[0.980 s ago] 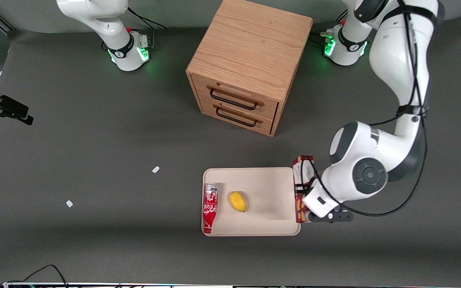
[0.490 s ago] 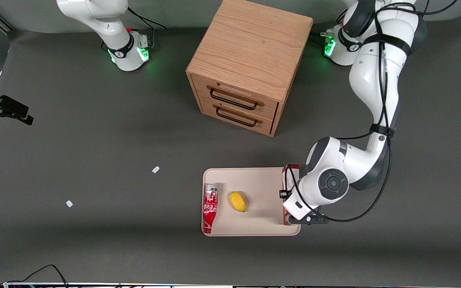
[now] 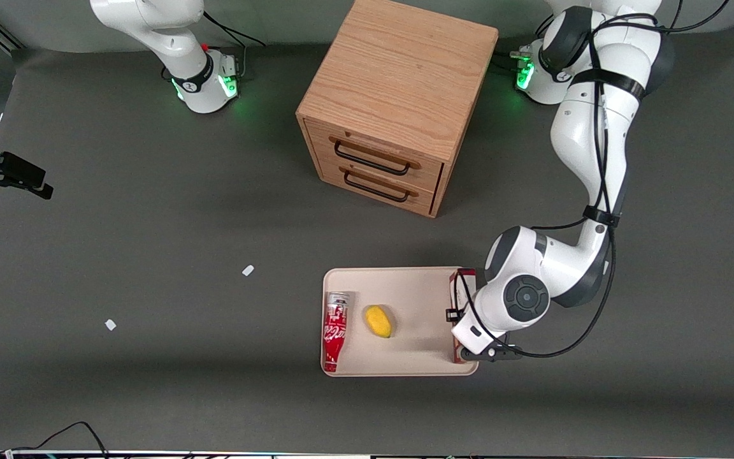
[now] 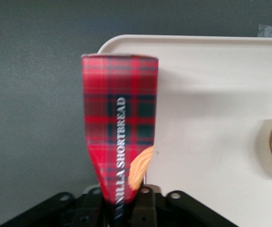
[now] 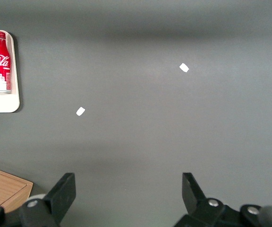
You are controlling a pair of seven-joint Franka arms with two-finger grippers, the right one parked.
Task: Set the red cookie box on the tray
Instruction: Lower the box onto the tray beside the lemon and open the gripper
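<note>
Red cookie box (image 4: 119,127) hangs clamped in the left arm's claw (image 4: 122,208), gripped around its middle so its length runs along the tray (image 3: 405,284) edge nearest the working arm. It is just inside the rim, over the tray, so it needs no carrying inward before release. A soda can (image 3: 335,330) and yellow fruit (image 3: 378,320) already lie on the tray.
</note>
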